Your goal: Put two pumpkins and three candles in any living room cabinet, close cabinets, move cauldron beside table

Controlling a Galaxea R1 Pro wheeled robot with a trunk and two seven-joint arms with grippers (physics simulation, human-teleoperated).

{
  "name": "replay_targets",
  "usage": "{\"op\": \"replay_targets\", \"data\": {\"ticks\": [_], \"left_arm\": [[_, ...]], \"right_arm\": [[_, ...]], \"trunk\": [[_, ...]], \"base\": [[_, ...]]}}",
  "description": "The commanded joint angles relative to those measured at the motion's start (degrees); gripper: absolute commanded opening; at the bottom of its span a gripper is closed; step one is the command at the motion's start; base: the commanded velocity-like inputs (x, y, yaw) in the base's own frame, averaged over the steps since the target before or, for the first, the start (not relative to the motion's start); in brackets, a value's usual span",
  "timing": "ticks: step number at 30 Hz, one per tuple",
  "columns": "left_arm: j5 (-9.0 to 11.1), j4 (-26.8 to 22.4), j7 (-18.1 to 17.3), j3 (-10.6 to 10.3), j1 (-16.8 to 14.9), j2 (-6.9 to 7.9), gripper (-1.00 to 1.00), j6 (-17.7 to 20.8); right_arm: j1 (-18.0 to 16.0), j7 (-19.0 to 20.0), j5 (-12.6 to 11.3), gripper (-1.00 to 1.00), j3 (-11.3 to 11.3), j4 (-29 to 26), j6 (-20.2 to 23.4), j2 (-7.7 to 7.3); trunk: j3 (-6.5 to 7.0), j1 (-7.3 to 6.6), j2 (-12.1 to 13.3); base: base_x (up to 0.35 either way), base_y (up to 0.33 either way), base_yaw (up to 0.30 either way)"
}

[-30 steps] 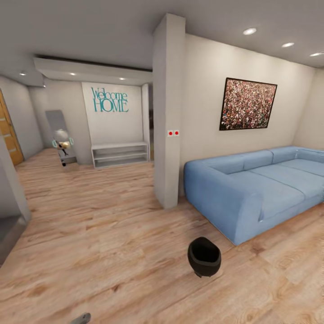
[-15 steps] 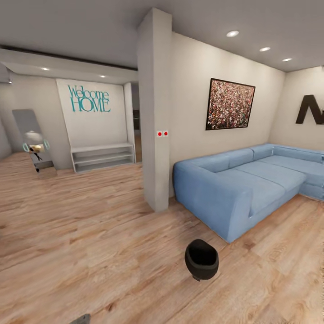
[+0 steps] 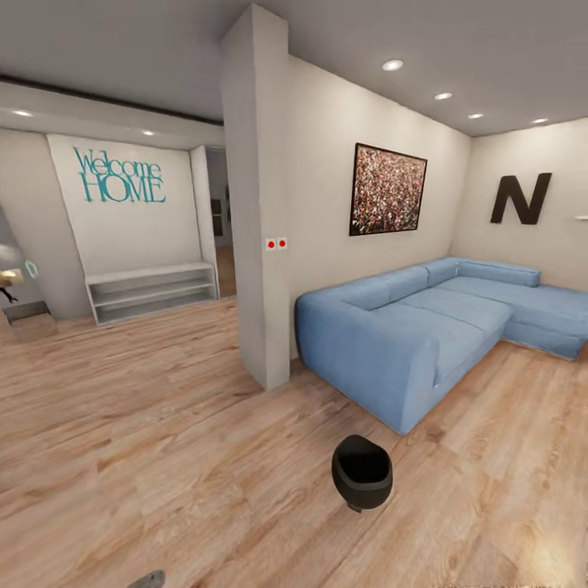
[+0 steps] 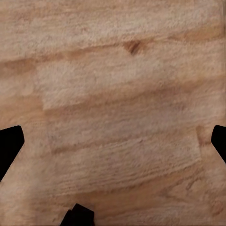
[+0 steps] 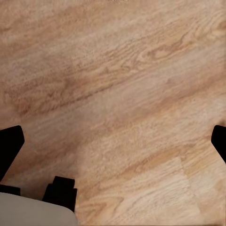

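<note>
The cauldron (image 3: 362, 472), a round black pot with a wide dark mouth, stands on the wooden floor a little in front of the blue sofa's near corner. In the left wrist view my left gripper (image 4: 113, 143) is open over bare floorboards, its dark fingertips (image 4: 9, 146) far apart with nothing between them. My right gripper (image 5: 113, 143) is open too, above the floor, and its fingertips (image 5: 9, 146) sit at the picture's edges. The pumpkins, candles, cabinet and table are out of view.
A blue corner sofa (image 3: 425, 322) runs along the right wall under a framed picture (image 3: 389, 190). A white pillar (image 3: 257, 212) stands left of it. A low white shelf (image 3: 151, 291) sits under the "Welcome HOME" lettering at the back left. Open wooden floor (image 3: 163, 441) lies around the cauldron.
The whole head view has slid to the left, so the camera has turned right; a black letter N on the right wall has come into view. The cauldron stays on the floor.
</note>
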Motion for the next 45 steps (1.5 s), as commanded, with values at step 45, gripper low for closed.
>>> {"op": "replay_targets", "data": {"ticks": [45], "left_arm": [[0.4, 0.1, 0.1, -0.5, 0.0, -0.09, 1.00, -0.1]], "right_arm": [[-0.1, 0.3, -0.6, 1.00, 0.5, 0.1, 0.1, 0.01]], "trunk": [[-0.06, 0.01, 0.0]], "base": [[0.129, 0.315, -0.258]]}}
